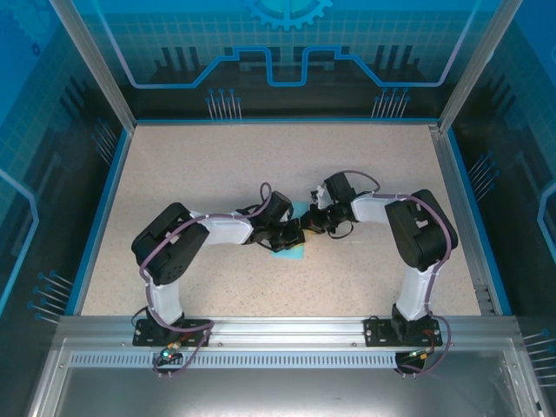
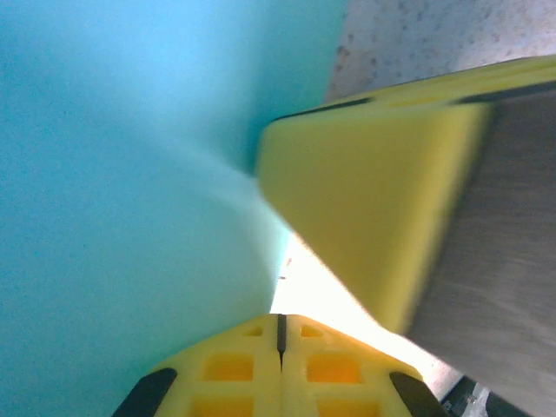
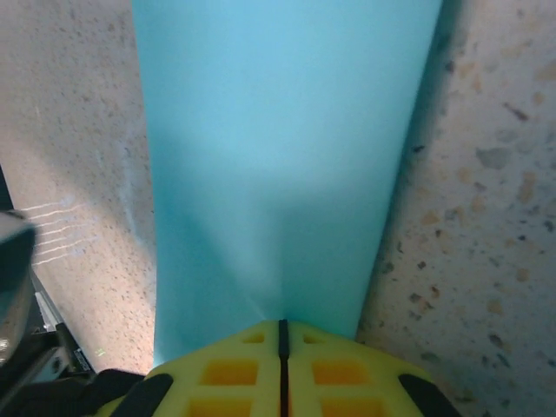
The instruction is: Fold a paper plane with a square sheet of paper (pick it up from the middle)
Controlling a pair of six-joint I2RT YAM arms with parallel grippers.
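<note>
Beige tabletop [image 1: 217, 165], blue walls [image 1: 52, 113]; L claw [image 2: 280, 334], R claw [image 3: 281, 334] clenched on cyan paper [image 3: 287, 130].

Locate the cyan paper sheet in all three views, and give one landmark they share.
Top external: square sheet of paper at table centre, mostly hidden under the left gripper and right gripper.
Left wrist: the sheet covers the left half, top to bottom.
Right wrist: the sheet is a central band from the top edge down to the right gripper.
Shared landmark: speckled beige tabletop bordering the sheet.
</note>
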